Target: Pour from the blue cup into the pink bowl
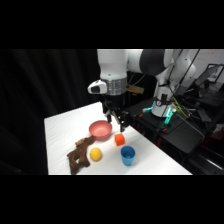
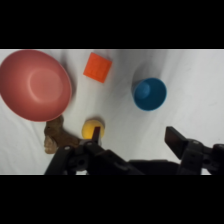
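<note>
- Hand hangs above the white counter, high over the near side of the object cluster, between the yellow ball and the blue cup.
- Hand is open and empty: in the wrist view its two fingers stand wide apart with bare counter between them.
- Blue cup stands upright on the counter, near the front edge, right of the yellow ball; nothing touches it.
- Wrist view looks down into the blue cup, mouth up; contents can't be made out.
- Pink bowl sits upright on the counter behind the ball, left of the orange cube.
- In the wrist view the pink bowl fills the upper left; its inside looks plain.
- Orange cube lies between bowl and cup, apart from both.
- Yellow ball shows just beside the left finger's tip, partly hidden by it.
- Brown lumpy object lies left of the ball, touching or nearly touching it; in the wrist view it sits just below the bowl.
</note>
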